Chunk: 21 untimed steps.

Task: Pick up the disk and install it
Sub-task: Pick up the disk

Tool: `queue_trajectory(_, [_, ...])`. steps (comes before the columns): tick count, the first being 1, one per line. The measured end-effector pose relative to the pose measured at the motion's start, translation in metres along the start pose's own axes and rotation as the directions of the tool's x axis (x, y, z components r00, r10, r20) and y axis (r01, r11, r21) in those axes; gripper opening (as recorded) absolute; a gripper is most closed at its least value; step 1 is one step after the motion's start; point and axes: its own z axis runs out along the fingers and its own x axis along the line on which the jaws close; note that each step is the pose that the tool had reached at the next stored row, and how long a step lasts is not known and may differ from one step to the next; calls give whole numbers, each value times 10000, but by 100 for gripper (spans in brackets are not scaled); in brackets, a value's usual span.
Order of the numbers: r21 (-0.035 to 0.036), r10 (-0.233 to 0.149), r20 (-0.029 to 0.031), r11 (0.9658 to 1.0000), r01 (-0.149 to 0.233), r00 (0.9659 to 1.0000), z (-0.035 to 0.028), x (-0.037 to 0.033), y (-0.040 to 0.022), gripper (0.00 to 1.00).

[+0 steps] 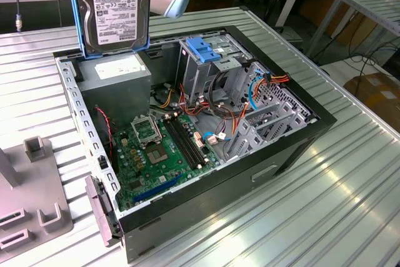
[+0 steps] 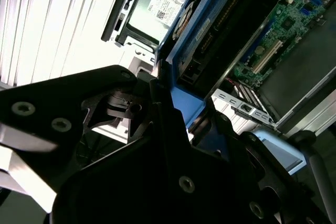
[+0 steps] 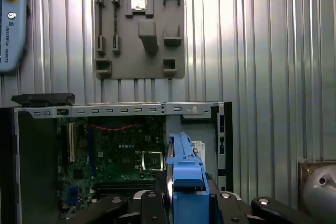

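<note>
The jaws are pinching the disk [image 3: 185,167] by the edge of its blue frame. In the first wrist view the black jaws sit on both sides of that blue edge.

In the exterior view the disk [image 1: 116,12] is in the upper left of the picture. It stands upright, with its white label facing the camera and the blue frame around it. It hangs over the back corner of the open computer case [image 1: 294,147], just above the grey power box [image 1: 119,82] with the white sticker.

Inside the case, near the middle of the picture, lies the green board [image 1: 156,154]. Toward the top middle stands the metal drive cage [image 1: 194,73] with a blue latch [image 1: 203,50] on top. Colored wires [image 1: 279,79] run beside the cage.

The case rests on a ribbed metal tabletop [image 1: 350,211]. At the lower left of the picture a grey tray [image 1: 34,198] with small holders lies on the tabletop, apart from the case.
</note>
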Motion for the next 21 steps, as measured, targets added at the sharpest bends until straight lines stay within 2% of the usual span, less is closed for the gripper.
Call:
queue_trajectory(2, [0, 0, 0, 10000, 0, 10000, 0, -1, -22, 37])
queue_trajectory(15, [0, 51, 0, 10000, -51, 10000, -2, -10, -302, 37])
queue_trajectory(21, [0, 51, 0, 10000, -51, 10000, -2, -11, -328, 37])
